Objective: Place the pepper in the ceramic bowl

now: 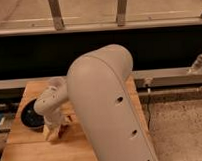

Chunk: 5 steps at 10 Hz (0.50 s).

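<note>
Because the robot's big pale arm [108,110] fills the middle of the frame from the bottom edge upward, most of the wooden table [24,153] behind it is hidden. Only the table's left part and a strip along its right edge show. The arm bends back toward the lower left and ends in the hand [52,130], which hangs low over the table at the lower left of the frame, just right of the ceramic bowl [27,116]. Whether the hand is open or closed, and whether it has hold of anything, cannot be told: its lower end is a blur of pale shapes against the wood.

The ceramic bowl is a dark round dish on the table near the left edge of the frame. Its right side is covered by the wrist, and its inside is too dark to read.

The pepper cannot be picked out with any certainty. The patch of table just right of the bowl is covered by the hand and the arm.

Behind the table a dark band runs across the frame, with two metal posts [55,12] above it. Speckled floor [181,127] shows at the lower right.
</note>
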Each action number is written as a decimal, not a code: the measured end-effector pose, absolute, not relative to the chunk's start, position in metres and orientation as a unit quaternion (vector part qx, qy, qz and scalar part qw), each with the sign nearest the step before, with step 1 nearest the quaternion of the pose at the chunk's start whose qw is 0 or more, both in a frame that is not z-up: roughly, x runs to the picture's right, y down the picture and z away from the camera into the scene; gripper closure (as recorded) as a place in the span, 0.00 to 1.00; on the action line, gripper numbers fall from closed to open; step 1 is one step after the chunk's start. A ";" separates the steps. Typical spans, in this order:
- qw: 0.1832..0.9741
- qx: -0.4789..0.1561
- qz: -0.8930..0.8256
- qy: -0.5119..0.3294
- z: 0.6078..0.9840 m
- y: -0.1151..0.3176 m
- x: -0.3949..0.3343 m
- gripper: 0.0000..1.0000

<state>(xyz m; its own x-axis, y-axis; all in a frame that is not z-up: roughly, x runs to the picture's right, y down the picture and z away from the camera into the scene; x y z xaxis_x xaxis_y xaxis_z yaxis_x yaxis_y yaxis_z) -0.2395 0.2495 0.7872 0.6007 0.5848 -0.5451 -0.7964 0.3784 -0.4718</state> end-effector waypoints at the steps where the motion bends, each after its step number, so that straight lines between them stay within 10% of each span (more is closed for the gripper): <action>1: 0.815 -0.365 0.424 0.152 0.790 0.250 -0.238 0.20; 5: 0.812 -0.356 0.430 0.173 0.801 0.248 -0.232 0.24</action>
